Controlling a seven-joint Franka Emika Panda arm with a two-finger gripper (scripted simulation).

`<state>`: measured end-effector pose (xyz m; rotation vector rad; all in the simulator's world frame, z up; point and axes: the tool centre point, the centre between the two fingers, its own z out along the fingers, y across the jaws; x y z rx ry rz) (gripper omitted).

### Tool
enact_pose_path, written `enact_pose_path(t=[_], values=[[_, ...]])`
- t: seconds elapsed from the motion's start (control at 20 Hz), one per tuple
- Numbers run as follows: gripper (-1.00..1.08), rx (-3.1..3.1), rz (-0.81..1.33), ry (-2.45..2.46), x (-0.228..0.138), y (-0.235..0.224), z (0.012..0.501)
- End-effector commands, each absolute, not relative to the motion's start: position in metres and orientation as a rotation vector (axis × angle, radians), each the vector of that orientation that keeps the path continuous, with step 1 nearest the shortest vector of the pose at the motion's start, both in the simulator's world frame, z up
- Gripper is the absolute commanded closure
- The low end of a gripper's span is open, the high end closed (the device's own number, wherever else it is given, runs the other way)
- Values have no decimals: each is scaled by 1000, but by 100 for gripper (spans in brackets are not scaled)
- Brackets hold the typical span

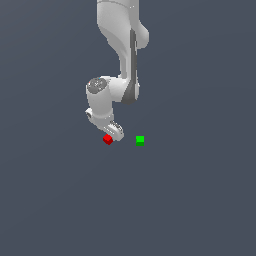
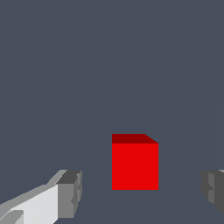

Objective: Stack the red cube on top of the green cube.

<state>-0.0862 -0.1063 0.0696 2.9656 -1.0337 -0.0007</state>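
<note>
Plastic-smooth and flat-shaded, everything here lacks grain or gloss. White rounded arm [image 1: 120, 75] segments with dark grey seams hang from above in the exterior view, ending in the pincer [image 1: 111, 136] low over the red cube [image 1: 107, 139]. That cube is a plain bright red block with sharp edges, one face a darker red in the wrist view [image 2: 134, 164]. It sits between the grey, blocky fingertips [image 2: 70, 194], which stand wide apart with a clear gap on each side; whether the tips reach the surface [image 1: 190, 200] is hard to tell. The green cube [image 1: 140, 141], equal in size and equally plain, lies near, toward the exterior view's right, apart from the red one. The surface is one uniform slate blue-grey, with no visible edge or wall.
</note>
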Motion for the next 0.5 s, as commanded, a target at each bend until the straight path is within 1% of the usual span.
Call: enact_pose_path(t=[0.0, 0.45], values=[[-92, 2965, -1, -1035, -87, -106, 66], [-92, 2964, 0, -1041, -88, -106, 29]])
